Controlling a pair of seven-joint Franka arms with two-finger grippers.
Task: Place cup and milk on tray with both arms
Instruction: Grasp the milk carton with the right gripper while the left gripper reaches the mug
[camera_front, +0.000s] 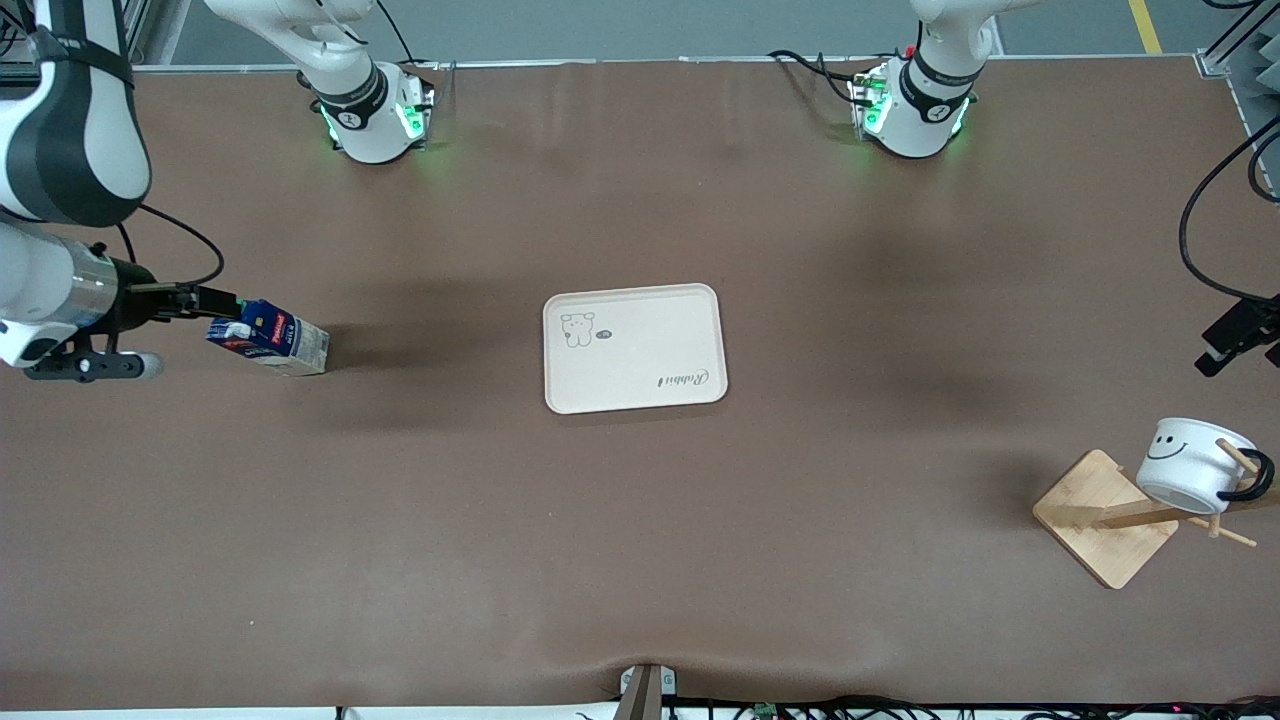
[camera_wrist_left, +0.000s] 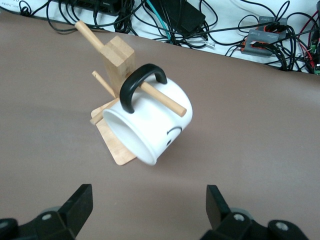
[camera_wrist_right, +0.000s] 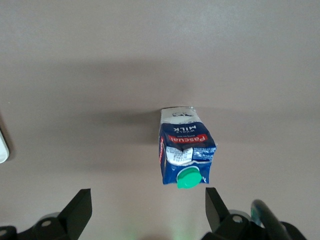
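The cream tray (camera_front: 635, 347) lies in the middle of the table. The milk (camera_front: 270, 340) stands on the table toward the right arm's end, its green cap (camera_wrist_right: 189, 178) facing up. My right gripper (camera_front: 222, 300) (camera_wrist_right: 148, 209) hangs open above it; the carton lies just ahead of the jaws and nearer one finger, not between them. The white smiley cup (camera_front: 1190, 465) (camera_wrist_left: 150, 122) hangs by its black handle on a peg of a wooden rack (camera_front: 1100, 515) toward the left arm's end. My left gripper (camera_front: 1232, 338) (camera_wrist_left: 148, 205) is open above the table, short of the cup, holding nothing.
The rack's square wooden base (camera_wrist_left: 117, 145) and upright post (camera_wrist_left: 119, 57) carry more pegs around the cup. Cables and electronics (camera_wrist_left: 260, 37) lie along the table edge past the rack. Both arm bases (camera_front: 370, 115) (camera_front: 915, 105) stand along the table's farther edge.
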